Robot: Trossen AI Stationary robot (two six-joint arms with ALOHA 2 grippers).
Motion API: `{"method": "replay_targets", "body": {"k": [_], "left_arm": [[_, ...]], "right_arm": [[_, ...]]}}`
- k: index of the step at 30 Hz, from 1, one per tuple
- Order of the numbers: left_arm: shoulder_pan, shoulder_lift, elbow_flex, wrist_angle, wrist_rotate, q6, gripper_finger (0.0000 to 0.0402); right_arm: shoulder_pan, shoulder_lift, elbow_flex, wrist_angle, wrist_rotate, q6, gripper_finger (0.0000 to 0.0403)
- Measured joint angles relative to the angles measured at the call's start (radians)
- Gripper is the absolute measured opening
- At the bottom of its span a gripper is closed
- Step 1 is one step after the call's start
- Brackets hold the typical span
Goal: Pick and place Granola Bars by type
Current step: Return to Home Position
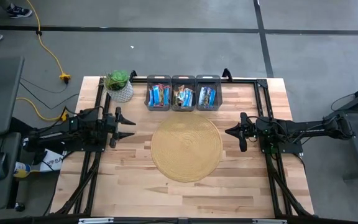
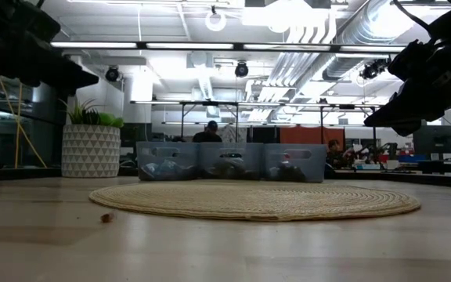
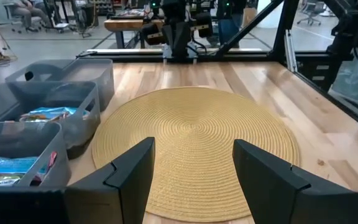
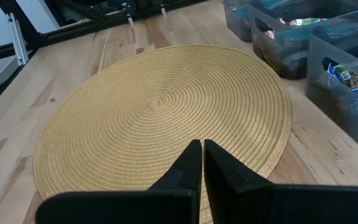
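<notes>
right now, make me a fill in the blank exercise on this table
The granola bars lie in ____ grey bins.
The left gripper is ____.
The right gripper is ____.
The woven mat holds ____ bars.
Missing words: three; open; shut; no.

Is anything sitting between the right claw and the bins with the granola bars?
Nothing visible does. Between the shut right claw and the three bins holding the granola bars lie only bare tabletop and the flat woven mat. The potted plant stands left of the bins, off that path.
</notes>
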Motion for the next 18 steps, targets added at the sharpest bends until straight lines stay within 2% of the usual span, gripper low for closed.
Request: {"method": "replay_targets", "body": {"k": [18], "left_arm": [[0.002,0.002,0.000,0.048,-0.012,-0.017,0.0214]], "right_arm": [[0.000,0.000,0.000,0.000,0.000,0.000,0.0000]]}}
